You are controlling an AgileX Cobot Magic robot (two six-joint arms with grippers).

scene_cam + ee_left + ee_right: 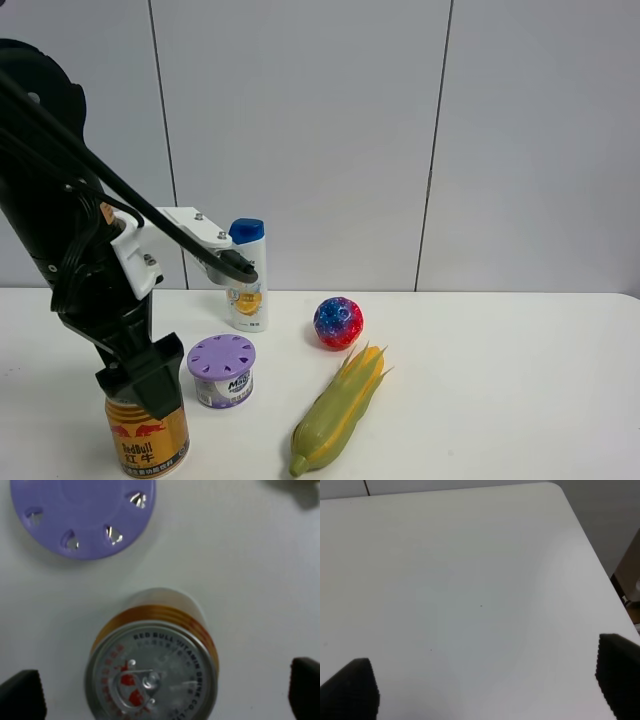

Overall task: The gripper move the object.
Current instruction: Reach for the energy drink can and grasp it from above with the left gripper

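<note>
The gold Red Bull can [148, 440] stands upright at the front left of the white table [500, 400]. My left gripper [150, 392] hangs right above its top, pointing down. In the left wrist view the can's silver pull-tab top [152, 677] lies between the two black fingertips [20, 692], which stand wide apart on either side and do not touch it. My left gripper [162, 692] is open. My right gripper [485, 687] is open and empty over bare table; its arm is out of the exterior view.
A white tub with a purple lid [222, 371] stands just right of the can and shows in the left wrist view [82, 512]. A yellow corn cob [338, 410], a red-blue ball [338, 322] and a white shampoo bottle [247, 275] lie further right and back.
</note>
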